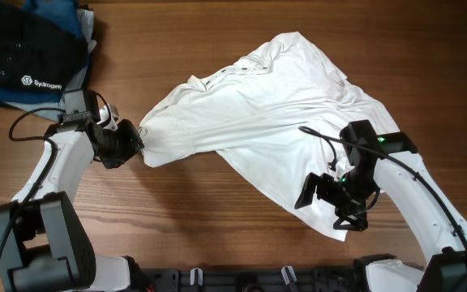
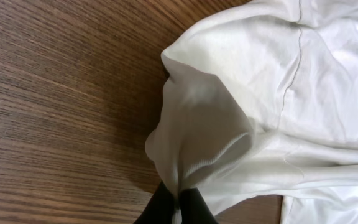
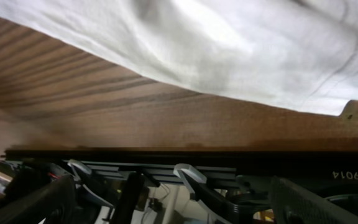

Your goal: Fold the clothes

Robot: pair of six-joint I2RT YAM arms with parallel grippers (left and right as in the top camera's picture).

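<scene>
Black fingertips of the left gripper (image 2: 178, 208) sit closest to the lens in the left wrist view, pressed together on a bunched corner of the white garment (image 2: 278, 112). The cloth rises from that pinch in a narrow, ribbed fold.

Seen from overhead, a dark folded stack (image 1: 23, 65) with a white logo lies at the far left corner of the wooden table (image 1: 217, 49). The left gripper is just to the right of the stack and a little nearer the robot. It stands between the stack and the main spread of cloth.

The garment lies well apart from the stack, further right across the middle of the table. It is wrinkled, with one corner drawn to a point at the left gripper. A long ridge runs slantwise through it, away from the stack.

The right gripper (image 1: 305, 193) is on the side of the garment away from the stack, over its near lower edge. Its jaws stand wide apart with nothing between them. Whether it touches the cloth cannot be told. Its wrist view shows the cloth's edge, bare wood and a black rail (image 3: 166, 158) along the table's front.
</scene>
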